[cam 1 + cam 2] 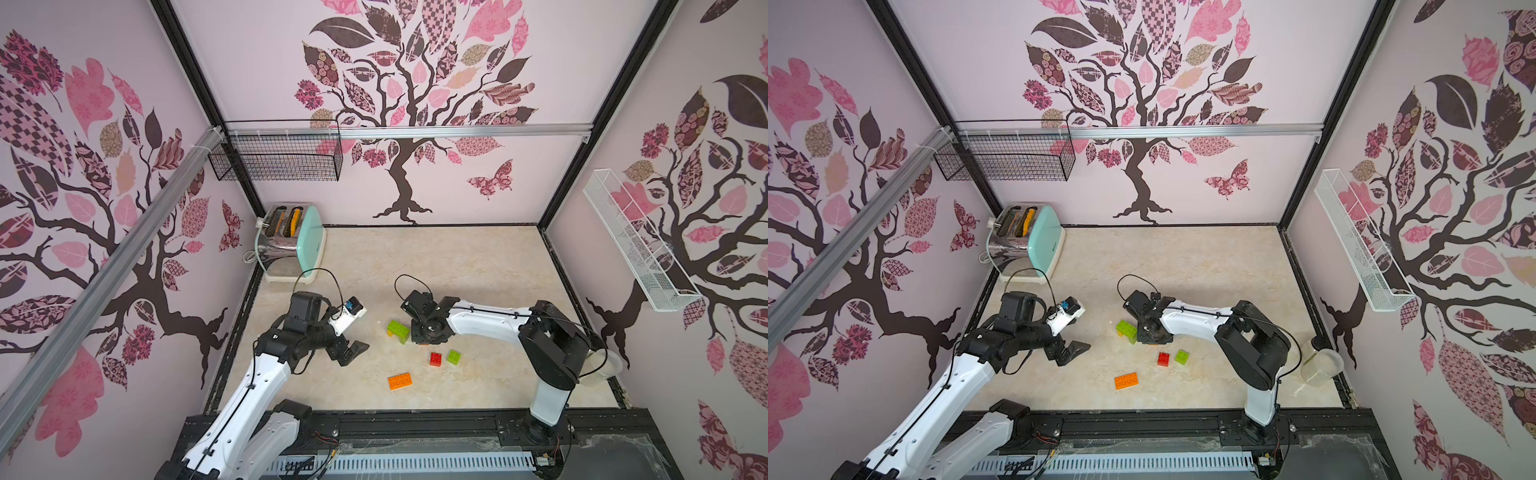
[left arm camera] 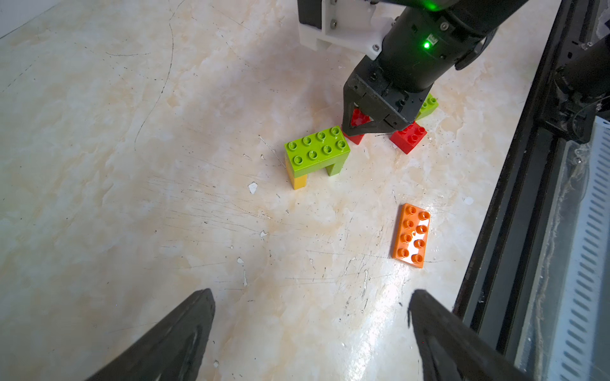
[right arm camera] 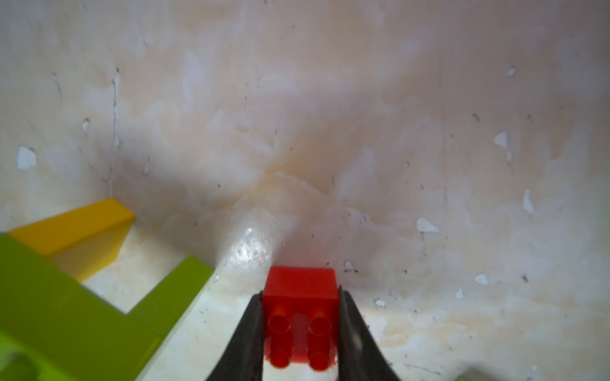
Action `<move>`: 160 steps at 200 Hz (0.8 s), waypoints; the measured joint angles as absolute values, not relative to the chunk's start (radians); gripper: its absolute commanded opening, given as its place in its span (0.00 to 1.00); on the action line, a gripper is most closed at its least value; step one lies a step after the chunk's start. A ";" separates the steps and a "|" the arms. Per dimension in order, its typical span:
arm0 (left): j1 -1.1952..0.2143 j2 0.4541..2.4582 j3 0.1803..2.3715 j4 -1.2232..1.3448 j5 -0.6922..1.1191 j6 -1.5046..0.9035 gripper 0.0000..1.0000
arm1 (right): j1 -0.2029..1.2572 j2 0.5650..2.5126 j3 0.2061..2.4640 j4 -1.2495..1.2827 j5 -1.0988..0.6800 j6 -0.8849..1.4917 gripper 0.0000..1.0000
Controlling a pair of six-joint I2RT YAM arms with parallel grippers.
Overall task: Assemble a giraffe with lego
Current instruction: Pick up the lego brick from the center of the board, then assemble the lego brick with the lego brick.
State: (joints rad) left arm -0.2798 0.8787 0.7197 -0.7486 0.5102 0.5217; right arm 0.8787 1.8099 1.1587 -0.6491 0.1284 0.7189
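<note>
Pale marbled tabletop (image 1: 457,266), tree-patterned walls around it. Right gripper (image 3: 301,297) fingers press the two flat side walls of a red brick (image 3: 300,283), studs uncovered, just beside the half-built giraffe (image 2: 317,148): a lime green body on one yellow and one green leg. Orange brick (image 2: 412,234), second red brick (image 2: 407,138) and small green brick (image 2: 429,104) lie loose nearby. Left gripper (image 2: 310,293) hangs spread wide, empty. Bricks look light, rigid and glossy; flat-wall grips likely hold best, though they may slip.
</note>
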 measured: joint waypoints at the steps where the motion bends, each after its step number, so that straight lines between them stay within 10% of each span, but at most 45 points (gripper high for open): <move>1: -0.280 0.879 0.719 -0.749 0.510 0.522 0.98 | 0.879 1.810 1.159 -0.650 0.128 0.719 0.20; 160: -0.249 0.872 0.696 -0.741 0.525 0.526 0.98 | 0.879 1.891 1.834 -1.223 -0.071 -0.077 0.03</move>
State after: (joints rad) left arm -0.2485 0.8722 0.6964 -0.7406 0.5247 0.5259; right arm 0.8787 1.8908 1.8339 -1.2232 -0.0711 -0.0769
